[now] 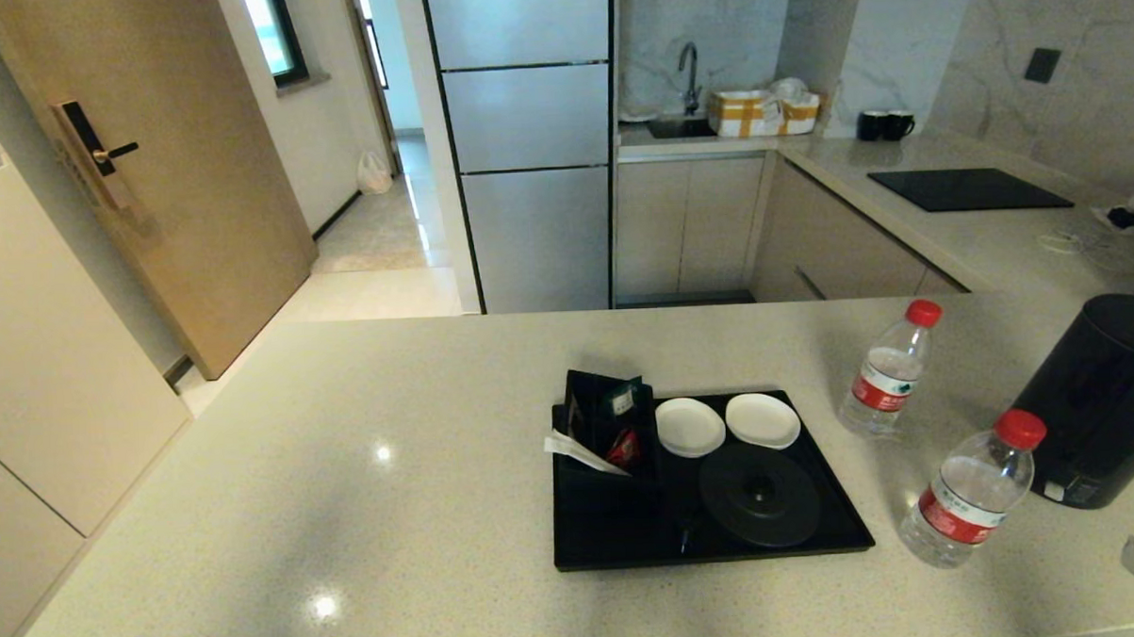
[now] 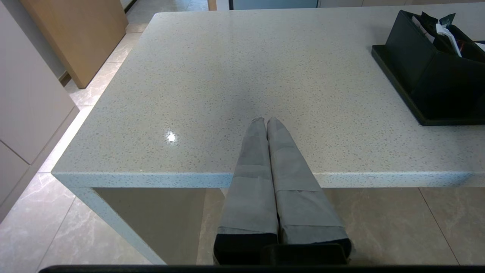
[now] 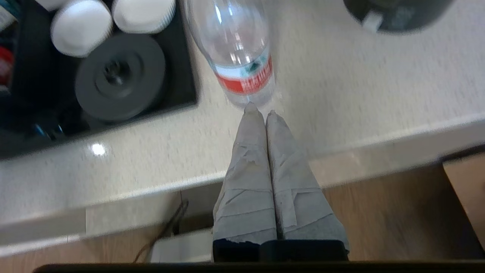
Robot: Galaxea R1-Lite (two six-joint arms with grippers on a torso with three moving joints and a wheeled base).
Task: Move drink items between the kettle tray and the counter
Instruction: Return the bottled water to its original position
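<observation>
The counter [image 1: 395,513] carries the kettle tray [image 1: 622,543] just right of its middle, set back from the near edge with a band of bare stone before it. From the tray to the counter's left edge the stone lies open and wide; the far edge is open as well. On the tray the round kettle base [image 1: 759,494] sits at the near right, two white coasters [image 1: 726,423] lie side by side behind it, and the sachet box [image 1: 601,421] stands at the far left corner.

All drink items stand off the tray, on the counter's right part. The far water bottle [image 1: 885,371] stands upright just beyond the tray's far right corner. The near water bottle [image 1: 969,493] stands upright beside the tray's near right corner, close to the near edge. The kettle [image 1: 1103,399] stands by the right edge, just beside the near bottle.

The right gripper [image 3: 261,113] is clenched on nothing, its taped tips pointing at the near bottle's base from just over the near edge; the head view shows only a sliver of it at the lower right. The left gripper [image 2: 267,123], seen only in its wrist view, is also clenched and empty over the counter's near left part, well apart from the tray.
</observation>
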